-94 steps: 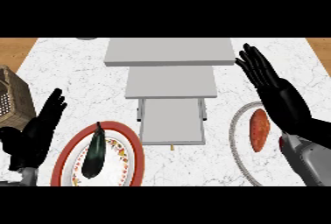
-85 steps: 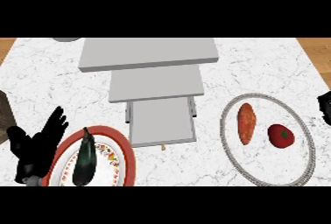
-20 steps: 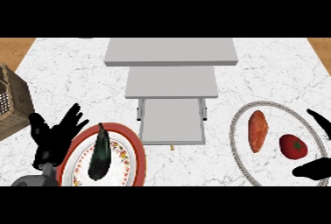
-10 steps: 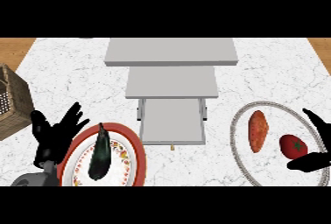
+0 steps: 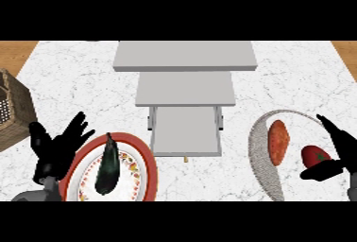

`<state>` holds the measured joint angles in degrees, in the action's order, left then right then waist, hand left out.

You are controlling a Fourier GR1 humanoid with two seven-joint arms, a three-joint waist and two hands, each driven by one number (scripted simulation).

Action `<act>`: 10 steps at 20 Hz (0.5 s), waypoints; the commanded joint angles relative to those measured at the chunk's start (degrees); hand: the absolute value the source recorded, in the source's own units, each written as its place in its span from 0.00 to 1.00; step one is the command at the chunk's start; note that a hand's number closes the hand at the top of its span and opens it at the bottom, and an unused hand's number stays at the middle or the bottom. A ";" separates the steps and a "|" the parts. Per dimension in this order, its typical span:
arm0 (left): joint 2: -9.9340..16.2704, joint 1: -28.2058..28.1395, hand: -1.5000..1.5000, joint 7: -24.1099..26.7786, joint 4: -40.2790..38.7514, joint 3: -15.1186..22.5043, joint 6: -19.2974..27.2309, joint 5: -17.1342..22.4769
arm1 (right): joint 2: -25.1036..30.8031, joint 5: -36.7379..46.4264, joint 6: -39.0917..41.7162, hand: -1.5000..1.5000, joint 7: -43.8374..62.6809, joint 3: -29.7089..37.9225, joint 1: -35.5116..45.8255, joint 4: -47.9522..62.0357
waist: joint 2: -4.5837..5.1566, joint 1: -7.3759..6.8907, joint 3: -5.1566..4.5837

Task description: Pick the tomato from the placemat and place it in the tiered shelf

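The right hand [image 5: 336, 158] is cut by the right edge of the view, so its palm and forearm show only in part. Its fingers [image 5: 333, 134] cover a part of the placemat [image 5: 263, 163] and the right side of the tomato [image 5: 315, 155] (contact cannot be told). The plate [image 5: 143, 163] is cut at the bottom. The left hand [image 5: 55, 146] hides its left rim. A wicker basket [image 5: 12, 109] is cut by the left edge.
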<state>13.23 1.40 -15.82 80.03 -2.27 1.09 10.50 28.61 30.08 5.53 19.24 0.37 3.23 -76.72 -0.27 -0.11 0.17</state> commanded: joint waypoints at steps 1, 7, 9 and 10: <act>-1.31 -0.54 0.50 0.13 -1.50 0.99 0.30 -1.51 | -1.15 1.87 2.48 1.00 -3.83 -2.39 3.45 6.55 | 0.37 -0.29 -0.15; -0.89 2.48 0.50 -1.07 -4.00 -1.17 0.13 -0.95 | -1.02 2.42 7.29 1.00 -4.87 -4.91 -0.94 -2.53 | 0.24 0.36 -0.19; -1.45 0.65 0.50 -0.46 -3.60 -0.37 -0.03 -1.62 | -2.22 2.46 5.15 1.00 -10.06 -4.16 1.09 3.74 | 0.30 0.11 -0.17; -3.33 -2.62 0.50 0.57 0.22 1.52 0.56 -2.48 | -1.66 3.12 4.13 1.00 -11.79 -3.02 2.01 4.89 | 0.26 -0.08 -0.15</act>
<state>12.33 1.57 -16.24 79.91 -2.59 1.20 9.39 28.88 33.06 10.94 11.02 -3.25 4.75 -74.10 -0.65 -0.09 -0.51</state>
